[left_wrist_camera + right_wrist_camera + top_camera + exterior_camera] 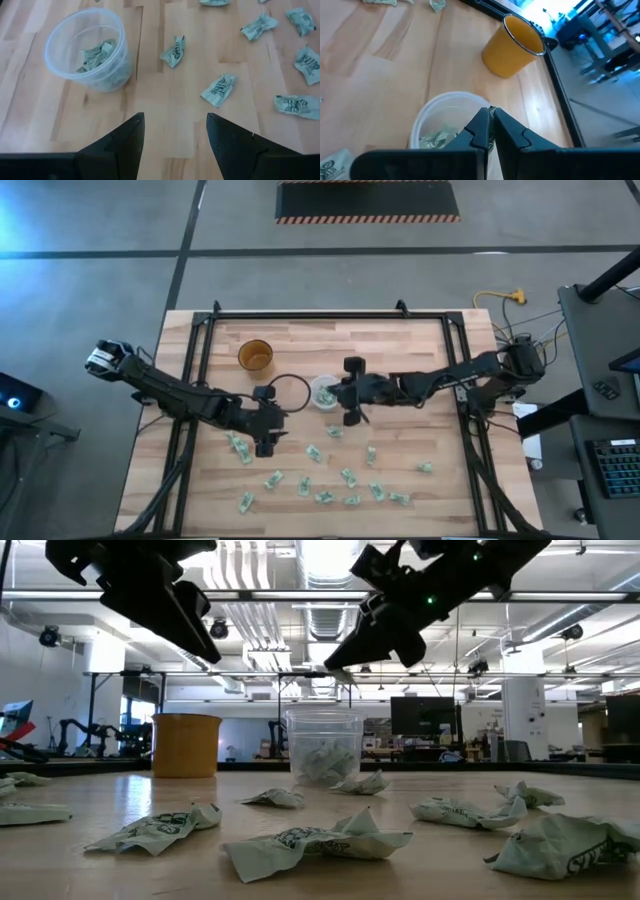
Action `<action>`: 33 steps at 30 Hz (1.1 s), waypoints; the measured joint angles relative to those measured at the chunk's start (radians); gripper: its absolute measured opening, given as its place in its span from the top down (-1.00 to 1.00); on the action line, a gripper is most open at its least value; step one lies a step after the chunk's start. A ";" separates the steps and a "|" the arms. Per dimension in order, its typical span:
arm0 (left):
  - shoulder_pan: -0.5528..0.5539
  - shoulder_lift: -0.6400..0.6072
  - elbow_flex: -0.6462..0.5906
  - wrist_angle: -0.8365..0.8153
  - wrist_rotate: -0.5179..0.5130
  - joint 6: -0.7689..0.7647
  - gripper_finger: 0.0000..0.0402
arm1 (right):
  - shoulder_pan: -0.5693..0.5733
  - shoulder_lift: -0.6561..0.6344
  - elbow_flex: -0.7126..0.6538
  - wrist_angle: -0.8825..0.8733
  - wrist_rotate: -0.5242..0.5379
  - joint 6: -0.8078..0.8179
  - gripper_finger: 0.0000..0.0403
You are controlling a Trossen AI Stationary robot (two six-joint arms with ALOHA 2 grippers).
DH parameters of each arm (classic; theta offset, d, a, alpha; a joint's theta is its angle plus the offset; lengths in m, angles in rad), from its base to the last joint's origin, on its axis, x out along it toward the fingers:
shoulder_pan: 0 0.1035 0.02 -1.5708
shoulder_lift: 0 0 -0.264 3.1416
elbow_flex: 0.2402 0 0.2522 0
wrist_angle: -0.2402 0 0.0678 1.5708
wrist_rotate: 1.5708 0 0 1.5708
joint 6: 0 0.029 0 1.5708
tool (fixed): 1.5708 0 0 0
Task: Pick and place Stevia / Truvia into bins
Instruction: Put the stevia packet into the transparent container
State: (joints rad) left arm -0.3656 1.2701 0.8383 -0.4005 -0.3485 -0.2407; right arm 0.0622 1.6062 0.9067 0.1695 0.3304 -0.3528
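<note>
Many crumpled pale green and white sachets (345,477) lie scattered on the near half of the wooden table (420,350); they also show in the left wrist view (219,90). The translucent cup (324,392) stands upright near the table's middle with several sachets inside (95,55). My right gripper (491,112) is just above the cup's mouth (447,100), shut on a sachet. It also shows in the high view (337,393). My left gripper (175,130) is open and empty above bare wood, left of and nearer than the cup (283,420). My right gripper pinches one sachet between its two fingertips; only a pale sliver (492,108) shows at the tips, and a greenish bit (492,145) shows farther back between the fingers. The fingers slant down from the table's right. The sachet is lifted clear above the cup's mouth (335,668).
An amber-brown cup (255,356) stands upright at the far left of the translucent cup. A thin dark cable loops out from my left arm above the table. Black frame rails (200,350) run along the table's left, right and far sides.
</note>
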 joint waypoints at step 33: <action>-0.072 0.001 -0.021 -0.202 0.095 -0.244 0.07 | -0.012 -0.067 -0.013 -0.259 -0.209 0.057 0.22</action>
State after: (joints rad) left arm -0.4379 1.2713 0.8175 -0.6028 -0.2535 -0.4847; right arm 0.0504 1.5391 0.8932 -0.0896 0.1211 -0.2955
